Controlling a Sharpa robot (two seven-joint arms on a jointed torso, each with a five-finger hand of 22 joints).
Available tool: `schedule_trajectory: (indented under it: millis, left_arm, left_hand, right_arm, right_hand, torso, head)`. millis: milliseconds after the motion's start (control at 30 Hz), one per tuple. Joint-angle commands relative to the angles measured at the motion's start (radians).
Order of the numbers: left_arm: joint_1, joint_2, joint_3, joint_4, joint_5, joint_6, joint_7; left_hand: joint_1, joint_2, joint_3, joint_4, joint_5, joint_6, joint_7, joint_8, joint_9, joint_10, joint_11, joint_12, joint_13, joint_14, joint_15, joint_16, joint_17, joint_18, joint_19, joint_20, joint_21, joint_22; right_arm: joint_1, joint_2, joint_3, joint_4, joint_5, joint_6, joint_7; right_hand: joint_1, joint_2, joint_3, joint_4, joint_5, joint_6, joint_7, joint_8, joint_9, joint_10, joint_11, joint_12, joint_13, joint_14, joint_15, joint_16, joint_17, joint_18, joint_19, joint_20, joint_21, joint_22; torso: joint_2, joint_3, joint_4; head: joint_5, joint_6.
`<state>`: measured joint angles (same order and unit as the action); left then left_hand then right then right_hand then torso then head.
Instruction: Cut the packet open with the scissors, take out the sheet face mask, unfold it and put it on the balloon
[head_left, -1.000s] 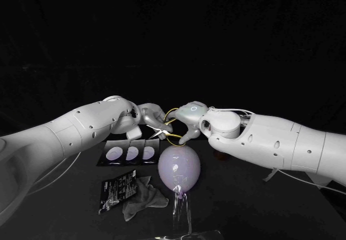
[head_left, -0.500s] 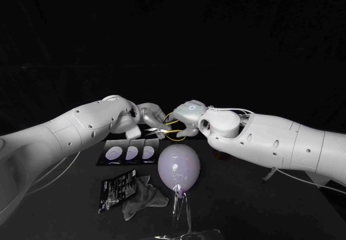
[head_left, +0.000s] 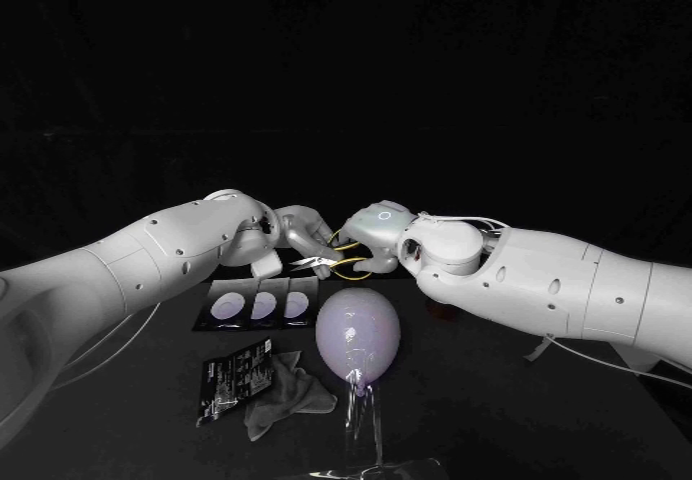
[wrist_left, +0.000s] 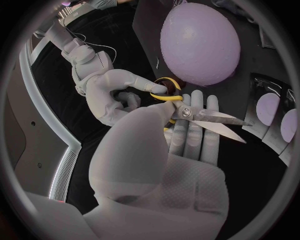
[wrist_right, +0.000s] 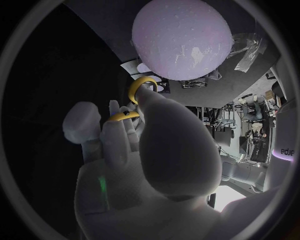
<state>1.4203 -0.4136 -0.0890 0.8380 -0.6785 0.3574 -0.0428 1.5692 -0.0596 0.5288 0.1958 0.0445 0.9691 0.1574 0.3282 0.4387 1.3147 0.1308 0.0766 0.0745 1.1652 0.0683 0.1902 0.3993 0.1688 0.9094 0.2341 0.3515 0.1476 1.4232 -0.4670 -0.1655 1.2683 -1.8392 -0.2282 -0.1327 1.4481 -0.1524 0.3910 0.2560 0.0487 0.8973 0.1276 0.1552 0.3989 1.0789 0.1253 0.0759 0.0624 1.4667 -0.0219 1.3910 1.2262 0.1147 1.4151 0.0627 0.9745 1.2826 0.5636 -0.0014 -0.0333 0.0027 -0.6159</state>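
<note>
While both hands hovered above the table's (head_left: 476, 400) far edge, the left hand (head_left: 296, 233) pinched the scissors (wrist_left: 209, 119), apparently under its thumb; the right hand (head_left: 378, 240) hooked a handle loop. The packet (head_left: 238, 380) lay near the left edge, by the balloon (head_left: 358, 335).

A crumpled grey cloth (head_left: 293, 400) was seen lying on the black table (head_left: 490, 400). A clear stand (head_left: 364, 420) was set just beside the cloth.
</note>
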Motion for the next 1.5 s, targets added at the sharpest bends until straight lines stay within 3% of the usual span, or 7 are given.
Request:
schedule_trajectory:
  millis: [33, 300, 667, 1100, 1233, 1367, 1500]
  left_arm:
    - [-0.002, -0.005, -0.002, -0.003, -0.002, 0.037, -0.030]
    - [-0.002, -0.007, -0.003, 0.001, 0.021, 0.067, -0.035]
    - [0.000, -0.015, -0.003, -0.001, 0.143, 0.111, -0.058]
    - [0.001, -0.019, -0.003, -0.003, 0.213, 0.132, -0.081]
    - [0.001, -0.019, -0.004, -0.003, 0.204, 0.140, -0.082]
    - [0.001, -0.019, -0.004, -0.003, 0.192, 0.134, -0.078]
    - [0.001, -0.019, -0.004, -0.003, 0.179, 0.124, -0.072]
  left_hand:
    - [-0.002, 0.008, 0.018, -0.014, 0.004, 0.002, 0.003, 0.003, -0.001, 0.045, -0.040, 0.003, 0.001, 0.000, -0.006, 0.005, 0.001, 0.010, -0.002, -0.008, 0.005, 0.001]
    - [-0.004, 0.008, 0.020, -0.015, 0.004, 0.002, 0.003, 0.003, -0.001, 0.045, -0.040, 0.002, 0.001, 0.000, -0.005, 0.004, 0.001, 0.010, -0.003, -0.008, 0.006, 0.001]
    - [-0.024, 0.005, 0.039, -0.022, 0.004, -0.021, 0.014, -0.009, 0.006, 0.018, -0.028, -0.012, -0.004, -0.023, 0.005, -0.011, 0.004, 0.005, -0.026, -0.002, 0.005, 0.002]
    - [-0.147, -0.076, -0.024, 0.061, 0.004, -0.070, 0.030, -0.046, -0.004, -0.030, -0.011, -0.012, -0.004, -0.055, 0.021, -0.026, 0.016, 0.010, -0.056, 0.029, -0.028, -0.020]
    - [-0.111, -0.066, -0.009, 0.041, 0.004, -0.055, 0.021, -0.042, -0.001, -0.034, -0.018, -0.010, -0.003, -0.059, 0.018, -0.028, 0.021, 0.014, -0.055, 0.033, -0.035, -0.026]
    - [-0.040, -0.012, 0.037, -0.023, 0.004, -0.026, 0.015, -0.026, 0.011, -0.008, -0.026, 0.002, 0.003, -0.035, 0.009, -0.016, 0.034, 0.016, -0.026, 0.018, -0.018, -0.020]
    - [-0.047, 0.000, 0.040, -0.029, 0.004, -0.017, 0.010, -0.020, 0.016, 0.013, -0.031, 0.009, 0.007, -0.017, 0.002, -0.008, 0.042, 0.015, -0.013, 0.008, -0.003, -0.013]
  right_arm:
    - [0.004, -0.004, 0.003, -0.008, -0.023, -0.021, -0.008]
    - [0.004, 0.000, 0.003, -0.025, -0.042, -0.027, -0.021]
    - [0.004, -0.001, 0.003, -0.037, -0.044, -0.048, -0.023]
    - [0.003, -0.008, 0.003, -0.027, -0.036, -0.073, -0.031]
    - [0.003, -0.011, 0.003, -0.025, -0.034, -0.078, -0.038]
    - [0.003, -0.013, 0.003, -0.023, -0.033, -0.075, -0.039]
    - [0.003, -0.014, 0.003, -0.022, -0.033, -0.065, -0.037]
  right_hand:
    - [0.044, 0.079, 0.212, -0.091, 0.001, 0.052, 0.003, 0.033, 0.009, 0.128, -0.059, 0.007, 0.002, 0.059, 0.009, 0.016, 0.017, -0.023, 0.008, 0.005, 0.043, 0.036]
    - [-0.037, 0.075, 0.346, -0.166, -0.001, 0.100, 0.011, 0.060, 0.027, 0.235, -0.058, -0.003, 0.002, 0.053, 0.014, 0.032, 0.027, -0.028, 0.005, 0.012, 0.107, 0.091]
    - [-0.065, 0.075, 0.366, -0.188, 0.000, 0.105, 0.012, 0.065, 0.033, 0.252, -0.059, -0.009, 0.004, 0.052, 0.014, 0.035, 0.027, -0.028, 0.003, 0.014, 0.118, 0.104]
    - [-0.086, 0.075, 0.376, -0.206, 0.000, 0.117, 0.011, 0.073, 0.042, 0.280, -0.063, -0.006, 0.007, 0.051, 0.011, 0.037, 0.026, -0.030, 0.004, 0.013, 0.135, 0.117]
    - [-0.090, 0.076, 0.378, -0.209, 0.000, 0.120, 0.011, 0.075, 0.044, 0.288, -0.064, -0.005, 0.008, 0.051, 0.010, 0.038, 0.028, -0.031, 0.005, 0.013, 0.141, 0.120]
    - [-0.090, 0.076, 0.378, -0.210, 0.000, 0.120, 0.011, 0.075, 0.044, 0.289, -0.064, -0.005, 0.008, 0.051, 0.010, 0.038, 0.028, -0.032, 0.006, 0.013, 0.145, 0.122]
    - [-0.091, 0.076, 0.378, -0.211, 0.000, 0.120, 0.010, 0.075, 0.044, 0.289, -0.064, -0.006, 0.008, 0.051, 0.010, 0.039, 0.029, -0.032, 0.006, 0.013, 0.145, 0.122]
  torso:
    - [0.000, -0.0001, 0.0006]
    - [-0.001, 0.0001, -0.0007]
    - [0.000, 0.0001, 0.0004]
    - [0.000, 0.0001, 0.0002]
    - [0.000, 0.0005, -0.0010]
    - [0.000, 0.0008, -0.0008]
    - [0.000, 0.0009, -0.0012]
  head:
    - [-0.001, -0.002]
    - [-0.001, -0.002]
    - [-0.005, 0.000]
    - [-0.004, -0.001]
    - [-0.004, -0.002]
    - [-0.004, -0.001]
    - [-0.005, -0.001]
